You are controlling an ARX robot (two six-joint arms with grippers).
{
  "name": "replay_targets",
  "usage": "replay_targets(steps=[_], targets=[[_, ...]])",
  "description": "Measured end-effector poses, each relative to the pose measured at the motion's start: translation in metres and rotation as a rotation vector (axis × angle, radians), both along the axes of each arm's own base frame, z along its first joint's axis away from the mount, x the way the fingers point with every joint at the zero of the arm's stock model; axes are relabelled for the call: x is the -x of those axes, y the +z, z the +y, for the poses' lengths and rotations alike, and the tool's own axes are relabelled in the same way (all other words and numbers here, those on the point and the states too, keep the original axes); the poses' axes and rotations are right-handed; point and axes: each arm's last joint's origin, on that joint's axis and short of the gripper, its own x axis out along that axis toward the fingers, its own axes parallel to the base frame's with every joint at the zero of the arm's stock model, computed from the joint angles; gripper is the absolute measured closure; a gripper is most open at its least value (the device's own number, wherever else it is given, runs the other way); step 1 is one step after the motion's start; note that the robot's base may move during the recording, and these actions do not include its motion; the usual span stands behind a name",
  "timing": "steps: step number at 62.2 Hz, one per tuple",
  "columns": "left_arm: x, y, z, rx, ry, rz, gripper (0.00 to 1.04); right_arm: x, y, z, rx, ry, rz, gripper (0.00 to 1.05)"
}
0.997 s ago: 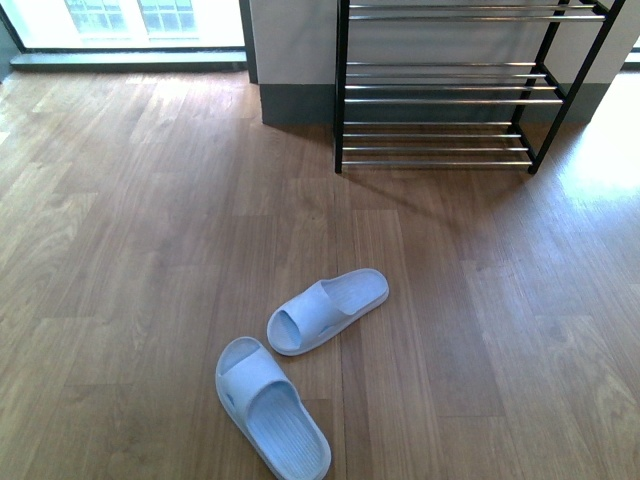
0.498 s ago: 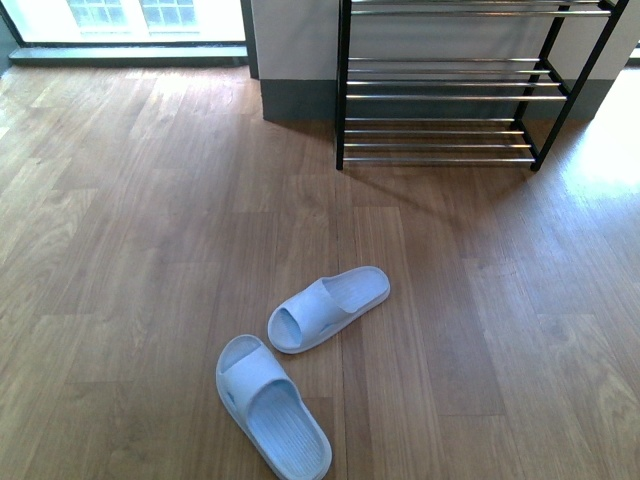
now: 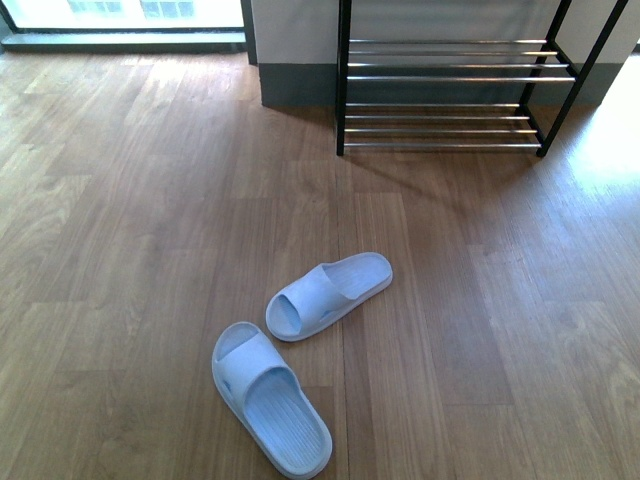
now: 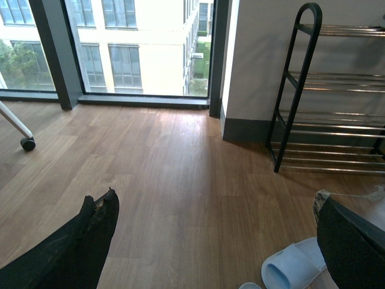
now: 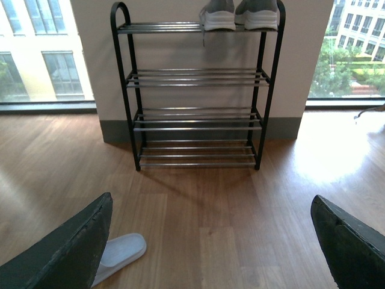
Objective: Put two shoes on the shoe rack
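Atop the shoe rack (image 5: 195, 114) we logged the grey sneakers (image 5: 240, 15), done. Both pale blue slides (image 3: 328, 294) lay on the floor (image 3: 480, 300), well apart from it, not yet placed. Left claw (image 4: 215, 197) and right claw (image 5: 212, 203) gaped wide, empty.

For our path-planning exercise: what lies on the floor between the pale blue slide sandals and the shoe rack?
Nothing. The front view shows only bare wooden floor between the slide sandals and the shoe rack; the right wrist view agrees.
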Motion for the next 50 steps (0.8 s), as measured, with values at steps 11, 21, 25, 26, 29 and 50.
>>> replay_targets(steps=[11,21,25,26,29,50], targets=[[0.000,0.000,0.000,0.000,0.000,0.000,0.09,0.000,0.000,0.000,0.000,0.000,0.000,0.09],[0.000,0.000,0.000,0.000,0.000,0.000,0.09,0.000,0.000,0.000,0.000,0.000,0.000,0.09],[0.000,0.000,0.000,0.000,0.000,0.000,0.09,0.000,0.000,0.000,0.000,0.000,0.000,0.09],[0.000,0.000,0.000,0.000,0.000,0.000,0.09,0.000,0.000,0.000,0.000,0.000,0.000,0.09],[0.000,0.000,0.000,0.000,0.000,0.000,0.09,0.000,0.000,0.000,0.000,0.000,0.000,0.09],[-0.045,-0.017,0.000,0.397,0.303,0.486,0.09,0.000,0.000,0.000,0.000,0.000,0.000,0.09]])
